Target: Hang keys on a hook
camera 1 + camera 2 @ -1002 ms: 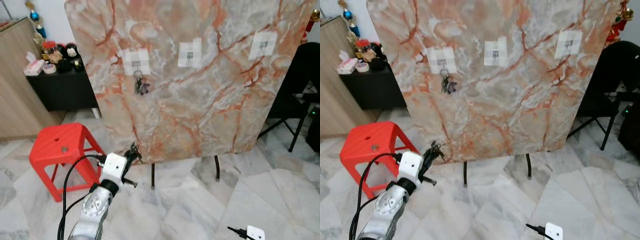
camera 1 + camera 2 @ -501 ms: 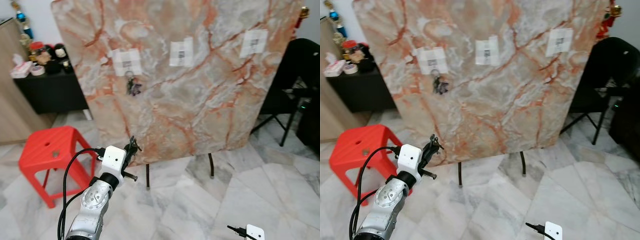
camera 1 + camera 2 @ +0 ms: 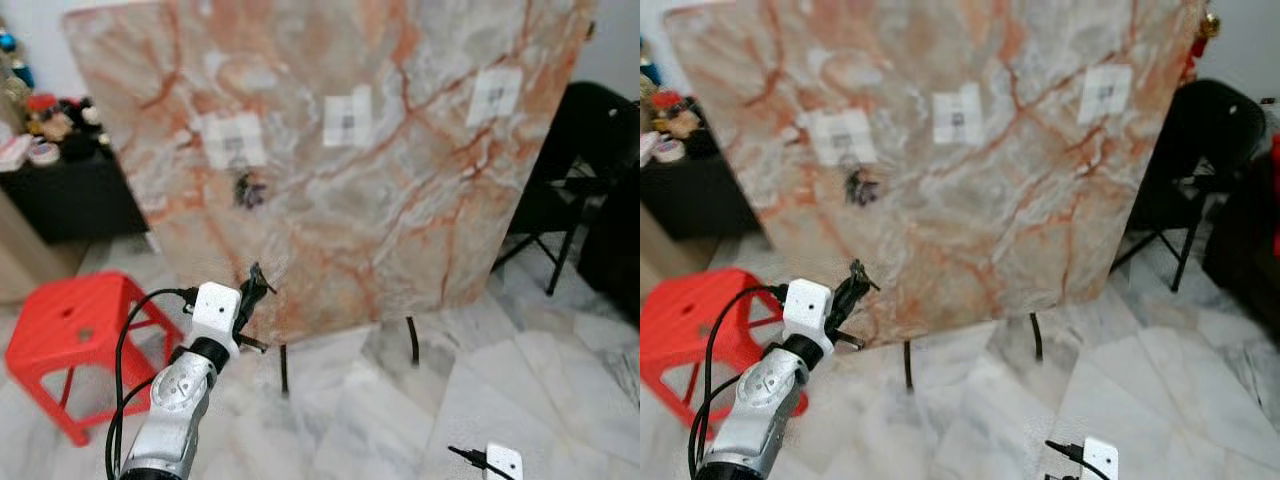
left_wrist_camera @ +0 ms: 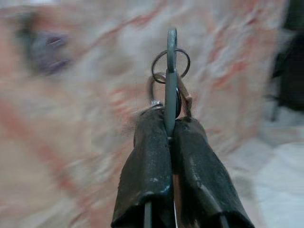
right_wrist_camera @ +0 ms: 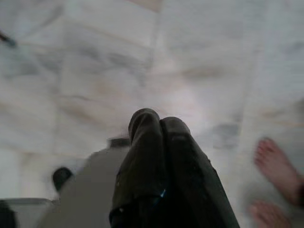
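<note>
The left hand (image 4: 168, 137) is clenched on a set of keys (image 4: 169, 76), raised before the lower part of the marble board (image 3: 340, 150). The right hand (image 5: 159, 121), fingers pressed together, hangs low and well below the board.

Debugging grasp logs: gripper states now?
Left gripper: shut on the keys, raised before the marble board.
Right gripper: shut, empty, hanging over the floor.

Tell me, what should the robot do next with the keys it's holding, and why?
Probably raise the left gripper and carry its keys up toward the middle white patch on the marble board. The jaws are shut on the keys, but they sit low by the board's bottom edge. The left patch already has keys hanging. The picture is too blurry to see the hooks.
</note>
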